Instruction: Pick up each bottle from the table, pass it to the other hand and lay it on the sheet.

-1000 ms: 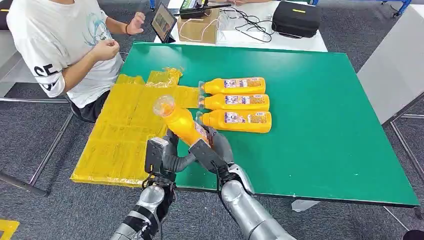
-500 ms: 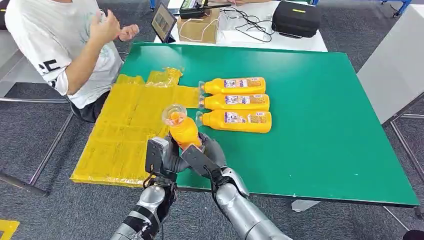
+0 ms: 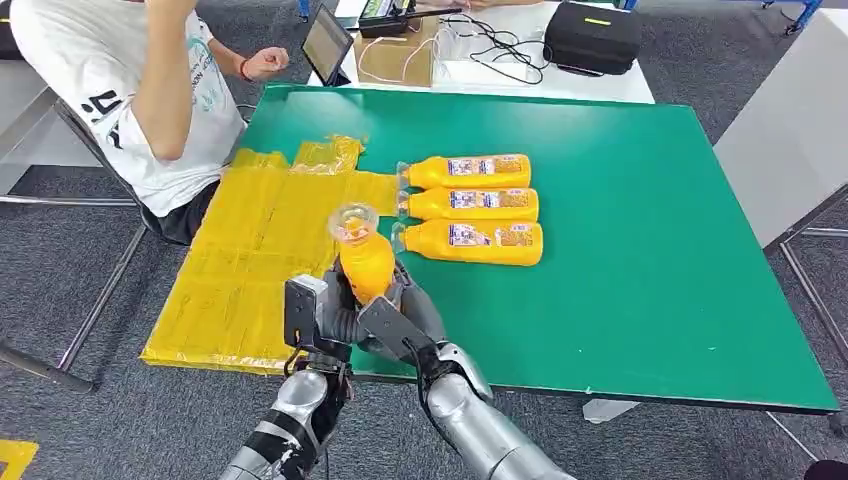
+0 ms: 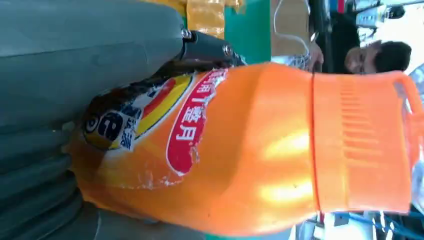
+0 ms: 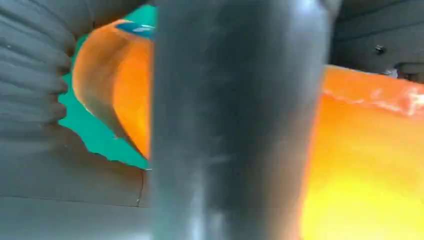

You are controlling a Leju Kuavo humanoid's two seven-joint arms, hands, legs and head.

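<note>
Both the left hand (image 3: 318,318) and right hand (image 3: 402,318) clasp one upright bottle (image 3: 364,262) at the table's (image 3: 640,250) near edge. It looks rigid, smooth, probably slippery; grip the labelled body.

Bright even light, blurred wrist close-ups

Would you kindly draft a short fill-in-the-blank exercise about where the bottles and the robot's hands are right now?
1. The number of bottles lying on the green table is ____.
2. The held bottle is gripped by the left hand and the right hand above the table's ____ edge.
3. The yellow sheet has ____ bottles lying on it.
4. The held bottle's cap points ____.

Missing words: three; near; no; up
</note>
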